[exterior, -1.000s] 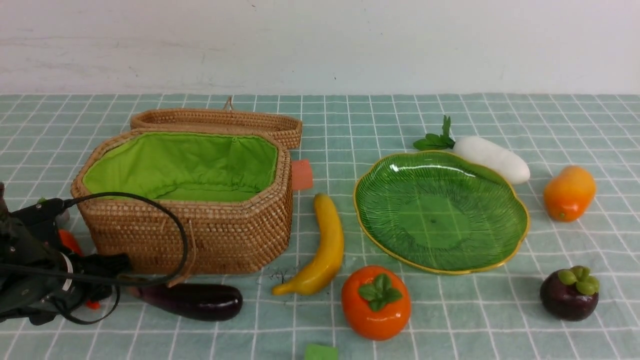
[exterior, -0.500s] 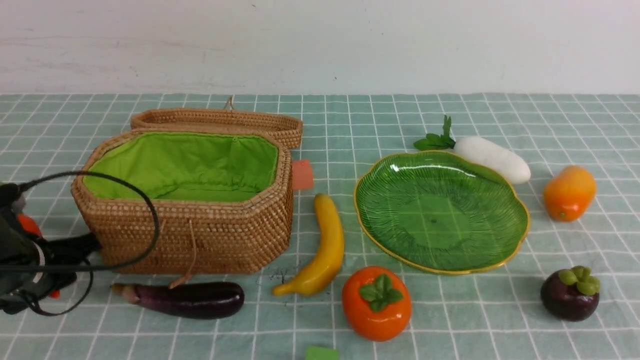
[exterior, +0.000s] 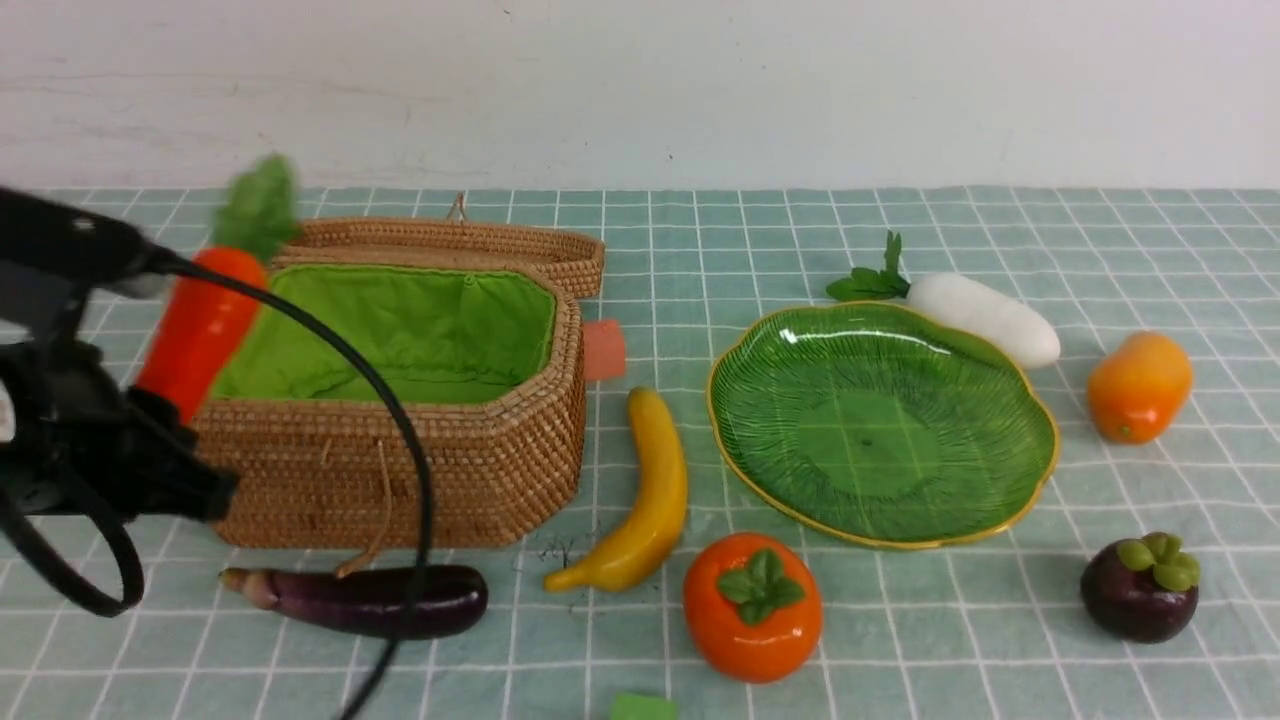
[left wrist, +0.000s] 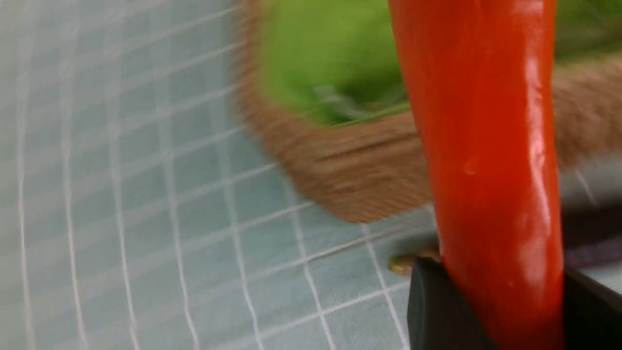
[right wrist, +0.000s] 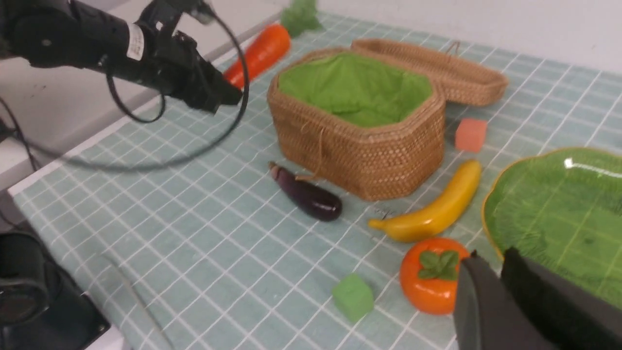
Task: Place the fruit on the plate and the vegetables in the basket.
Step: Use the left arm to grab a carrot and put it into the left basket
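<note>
A: Step in hand?

B: A vegetable run. The left gripper (left wrist: pixel 503 313) is clamped on the carrot (exterior: pixel 200 325) at its narrow end. The carrot is tilted, leaves up, and clear of the cloth (exterior: pixel 700 240). It hangs at the 9 o'clock side of the basket (exterior: pixel 420 470), by the left rim.

A: Over the lining?

B: Can't call it from the front view, where carrot and rim overlap. The right wrist view puts the carrot just outside the wall, so I judge the carry half done. The next move calls for a swing toward 3 o'clock until the carrot is above the green lining, then lowering it and letting go. The leaves could catch the rim if it goes in low.

A: The rest?

B: Nothing is visible in the basket or on the plate (exterior: pixel 1035 470).
- The eggplant (exterior: pixel 370 600) lies at the basket's 6 o'clock, close under its wall.
- The radish (exterior: pixel 985 318) is at the plate's 1 o'clock, by the rim.
- The fruit rings the plate: banana (exterior: pixel 650 500) at 9, persimmon (exterior: pixel 752 610) at 7, mangosteen (exterior: pixel 1138 590) at 4, mango (exterior: pixel 1140 385) at 3.

A: The grip itself?

B: The left wrist view has it closest: black fingers (left wrist: pixel 432 311) on either side of the carrot, with the background blurred. The right gripper (right wrist: pixel 500 282) shows only in its own view, near the persimmon. Its fingers are nearly together with nothing between them.
</note>
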Tool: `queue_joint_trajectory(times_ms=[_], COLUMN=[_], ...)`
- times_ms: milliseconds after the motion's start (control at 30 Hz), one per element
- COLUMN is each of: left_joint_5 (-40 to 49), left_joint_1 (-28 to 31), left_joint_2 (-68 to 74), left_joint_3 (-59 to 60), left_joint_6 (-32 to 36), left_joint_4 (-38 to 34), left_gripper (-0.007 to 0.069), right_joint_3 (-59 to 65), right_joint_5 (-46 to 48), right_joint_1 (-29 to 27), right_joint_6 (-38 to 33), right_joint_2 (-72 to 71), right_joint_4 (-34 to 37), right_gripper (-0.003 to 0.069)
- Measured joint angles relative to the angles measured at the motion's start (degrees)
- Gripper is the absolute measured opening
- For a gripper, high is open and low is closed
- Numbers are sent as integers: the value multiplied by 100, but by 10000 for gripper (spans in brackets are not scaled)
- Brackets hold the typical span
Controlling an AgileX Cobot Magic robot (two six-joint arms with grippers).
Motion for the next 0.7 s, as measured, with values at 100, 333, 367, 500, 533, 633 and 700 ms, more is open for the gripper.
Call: queue_joint_trajectory(times_ms=[100, 333, 367, 500, 533, 633, 700], left_joint_5=[622, 881, 881, 817, 786, 607, 366], left_joint_1=[-75, -21, -21, -21, -21, -18, -14], left_joint_2=[424, 1887, 2041, 2641, 2718, 2840, 2834], left_joint_3=[-617, -2062, -2143, -2263, -2263, -2263, -2263], left_joint_6=[2016, 4049, 4090, 4175, 4175, 3992, 3674], left_joint_4=[-389, 296, 513, 1648, 1814, 2059, 2050], left_gripper=[234, 234, 234, 234, 234, 234, 234], right_joint_3=[0, 0, 0, 0, 0, 0, 0], right_joint_5=[4, 340, 398, 477, 477, 482, 482], right_joint_1=[0, 0, 0, 0, 0, 0, 0], right_joint_6=[0, 0, 0, 0, 0, 0, 0], right_joint_2=[0, 4, 4, 4, 4, 4, 4], right_joint_4=[-7, -7, -7, 4, 4, 9, 9], right_gripper=[77, 83, 84, 87, 87, 87, 87])
